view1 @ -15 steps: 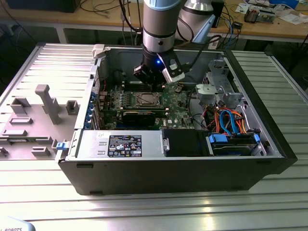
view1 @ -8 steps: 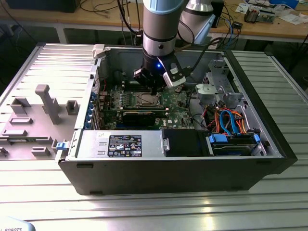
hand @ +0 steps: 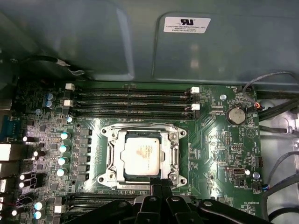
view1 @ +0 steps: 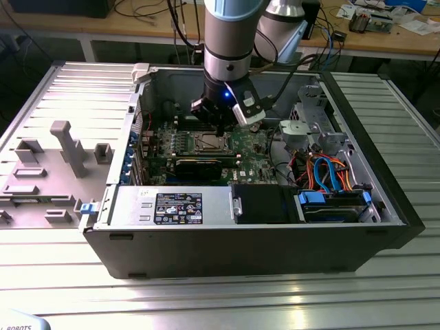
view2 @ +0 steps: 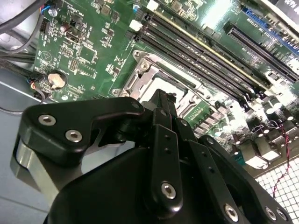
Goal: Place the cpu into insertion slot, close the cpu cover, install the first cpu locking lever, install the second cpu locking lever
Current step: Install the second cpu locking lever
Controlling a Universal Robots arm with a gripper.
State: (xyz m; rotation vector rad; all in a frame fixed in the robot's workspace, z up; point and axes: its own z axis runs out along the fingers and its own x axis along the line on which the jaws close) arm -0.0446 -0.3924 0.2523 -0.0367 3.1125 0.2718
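Observation:
The cpu (hand: 141, 155), a silvery square chip, lies flat in the insertion slot (view1: 209, 143) on the green board. The cpu cover (hand: 122, 140), a thin metal frame, lies down around the chip, which shows through its window. In both wrist views my gripper (hand: 161, 183) is shut with nothing seen between its black fingers. Its tips (view2: 163, 95) sit right at one edge of the cover (view2: 175, 74). Thin wire levers run along the socket's sides; I cannot tell whether they are latched. In the exterior view the gripper (view1: 220, 127) hangs just over the socket.
Long memory slots (hand: 133, 100) run beside the socket, and a coin battery (hand: 236, 115) sits nearby. A black expansion card (view1: 199, 167) stands on the socket's other side. The power supply (view1: 172, 206), orange and blue cables (view1: 330, 172) and the case walls hem in the board.

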